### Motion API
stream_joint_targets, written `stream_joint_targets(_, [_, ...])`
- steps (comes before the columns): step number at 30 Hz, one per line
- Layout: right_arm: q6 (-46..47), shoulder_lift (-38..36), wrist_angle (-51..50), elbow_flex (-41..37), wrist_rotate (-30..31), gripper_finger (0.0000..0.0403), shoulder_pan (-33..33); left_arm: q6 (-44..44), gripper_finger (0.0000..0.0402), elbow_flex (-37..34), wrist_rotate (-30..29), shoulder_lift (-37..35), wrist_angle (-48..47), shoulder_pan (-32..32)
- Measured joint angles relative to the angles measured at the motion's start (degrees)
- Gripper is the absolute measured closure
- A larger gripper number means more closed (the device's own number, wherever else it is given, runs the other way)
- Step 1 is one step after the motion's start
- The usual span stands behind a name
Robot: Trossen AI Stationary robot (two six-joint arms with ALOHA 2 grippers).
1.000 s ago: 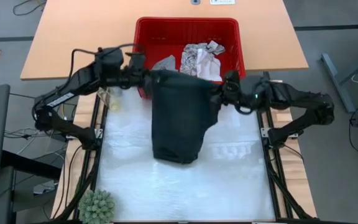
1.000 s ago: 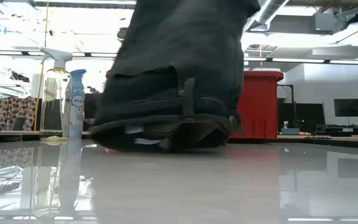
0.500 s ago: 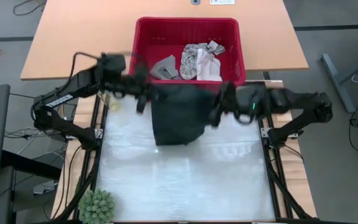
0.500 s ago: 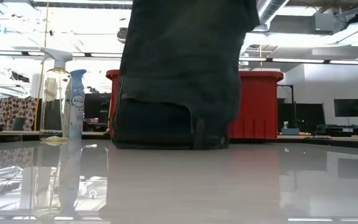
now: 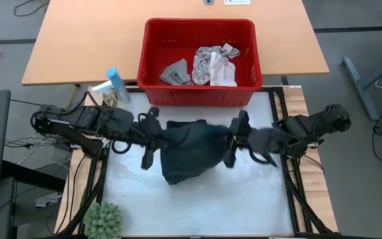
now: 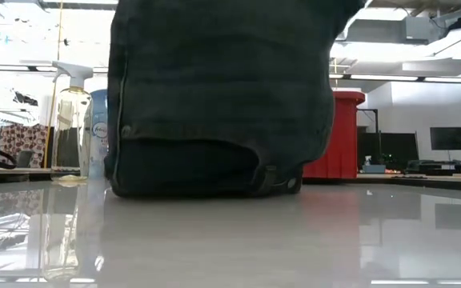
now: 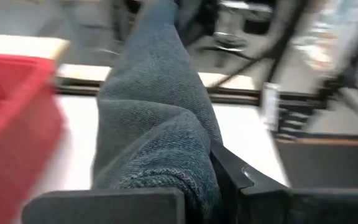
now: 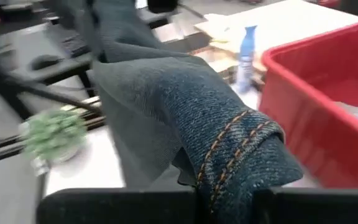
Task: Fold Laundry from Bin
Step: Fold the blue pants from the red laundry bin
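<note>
While red bin (image 5: pixel 152 93) holds patterned cloths (image 5: pixel 212 63).

Dark denim garment (image 5: pixel 190 149) hangs before red bin (image 5: pixel 152 60) holding 3 cloths.

**Obscured and Cut-Off Items**

In the low view the dark garment (image 6: pixel 222 96) runs past the top edge and hides most of the red bin (image 6: pixel 338 136); only its right end shows. It partly covers the spray bottle (image 6: pixel 94 132). Both wrist views are blurred. The fingertips of the left gripper (image 5: pixel 156 136) and right gripper (image 5: pixel 234 138) lie buried in cloth.
</note>
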Motion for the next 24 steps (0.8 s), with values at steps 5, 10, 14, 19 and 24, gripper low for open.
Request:
stream_joint_targets(5, [-5.9, -0.2, -0.3, 0.0, -0.6, 0.0374, -8.9, 11.3, 0.0382, 0.0, -1.4, 0.0, -0.1, 9.0])
stream_joint_targets(10, [-16.2, -0.4, 6.7, 0.0, -1.0, 0.0374, -19.5, 26.2, 0.0385, 0.5, -1.3, 0.0, 4.6, 20.9])
stream_joint_targets(14, [-22.6, -1.1, 15.8, 0.5, -3.2, 0.0374, -24.5, 34.7, 0.0385, 3.6, 3.6, 0.1, 7.7, 27.5])
stream_joint_targets(19, [-23.3, -1.2, 16.6, 3.7, -7.5, 0.0374, -24.2, 35.6, 0.0386, 8.7, 9.2, 0.2, 2.5, 28.9])
stream_joint_targets(24, [-16.7, -1.1, 7.7, 3.5, -7.7, 0.0374, -16.8, 29.9, 0.0386, 10.6, 13.5, 0.2, -11.3, 23.5])
